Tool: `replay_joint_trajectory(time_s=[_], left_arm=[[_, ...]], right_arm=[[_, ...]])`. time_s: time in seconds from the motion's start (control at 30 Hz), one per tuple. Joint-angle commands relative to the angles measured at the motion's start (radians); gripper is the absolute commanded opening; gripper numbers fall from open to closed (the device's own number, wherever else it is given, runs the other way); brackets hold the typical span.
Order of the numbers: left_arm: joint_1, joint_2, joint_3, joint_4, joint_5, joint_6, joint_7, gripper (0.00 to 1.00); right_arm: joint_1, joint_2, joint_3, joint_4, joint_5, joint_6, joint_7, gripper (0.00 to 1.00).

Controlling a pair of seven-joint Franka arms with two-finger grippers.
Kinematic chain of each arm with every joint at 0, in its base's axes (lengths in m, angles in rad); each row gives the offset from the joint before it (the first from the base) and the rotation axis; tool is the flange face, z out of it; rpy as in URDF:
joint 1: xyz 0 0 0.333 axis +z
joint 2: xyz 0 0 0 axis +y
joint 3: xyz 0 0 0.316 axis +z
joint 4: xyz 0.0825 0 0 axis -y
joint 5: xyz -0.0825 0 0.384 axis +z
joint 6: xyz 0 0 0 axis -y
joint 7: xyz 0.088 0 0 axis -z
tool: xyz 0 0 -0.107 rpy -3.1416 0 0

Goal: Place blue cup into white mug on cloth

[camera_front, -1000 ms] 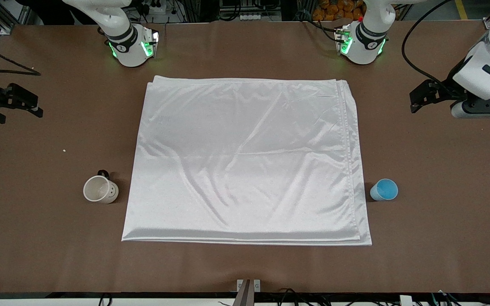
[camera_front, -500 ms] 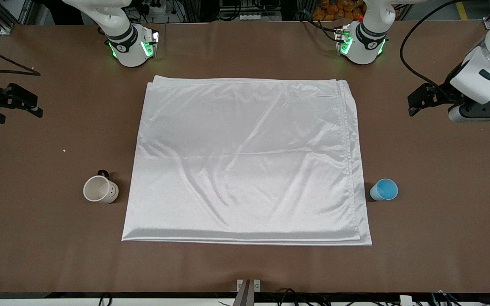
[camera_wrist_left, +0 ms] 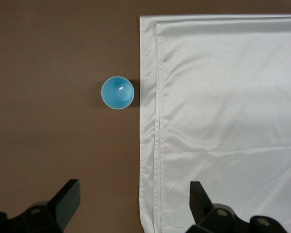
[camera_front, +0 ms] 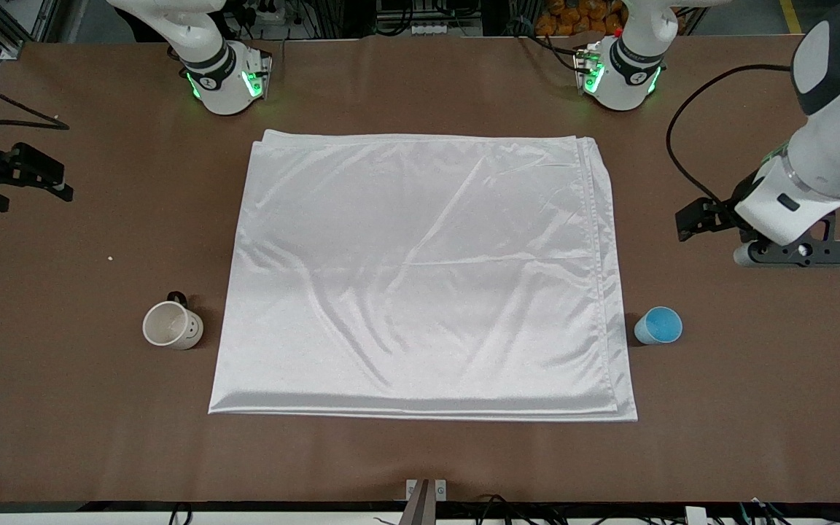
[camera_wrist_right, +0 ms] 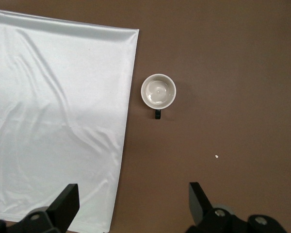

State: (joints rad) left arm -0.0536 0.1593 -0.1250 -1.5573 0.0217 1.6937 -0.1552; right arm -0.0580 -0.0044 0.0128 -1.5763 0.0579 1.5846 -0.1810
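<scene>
The blue cup [camera_front: 658,325] stands upright on the brown table beside the cloth's edge, at the left arm's end; it also shows in the left wrist view [camera_wrist_left: 118,92]. The white mug [camera_front: 170,325] stands upright on the table beside the cloth at the right arm's end, its dark handle pointing toward the robots; it also shows in the right wrist view [camera_wrist_right: 158,91]. The cloth [camera_front: 420,270] lies flat in the middle with nothing on it. My left gripper [camera_front: 697,219] [camera_wrist_left: 133,194] is open and empty, in the air over the table by the cloth's edge. My right gripper [camera_front: 33,179] [camera_wrist_right: 133,194] is open and empty and waits over the table's end.
The two arm bases [camera_front: 227,80] [camera_front: 620,73] stand at the table's edge farthest from the front camera. A small white speck [camera_front: 110,257] lies on the table between the mug and my right gripper. A black cable [camera_front: 12,124] runs near the right gripper.
My left arm has swung down and toward the blue cup's part of the table, still open. The right arm, cup, mug and cloth have not moved.
</scene>
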Motion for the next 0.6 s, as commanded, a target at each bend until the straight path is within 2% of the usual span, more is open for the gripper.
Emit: replay_joint_trajectory(time_s=[0.0, 0.57], left_arm=[[0.005, 0.019, -0.004, -0.05, -0.009, 0.078, 0.002, 1.0], [-0.002, 0.172, 0.001, -0.178, -0.002, 0.363, -0.024, 1.0]], right_arm=[[-0.006, -0.016, 0.001, -0.007, 0.007, -0.008, 0.006, 1.0], [-0.009, -0.016, -0.001, -0.017, 0.005, -0.014, 0.005, 1.0]])
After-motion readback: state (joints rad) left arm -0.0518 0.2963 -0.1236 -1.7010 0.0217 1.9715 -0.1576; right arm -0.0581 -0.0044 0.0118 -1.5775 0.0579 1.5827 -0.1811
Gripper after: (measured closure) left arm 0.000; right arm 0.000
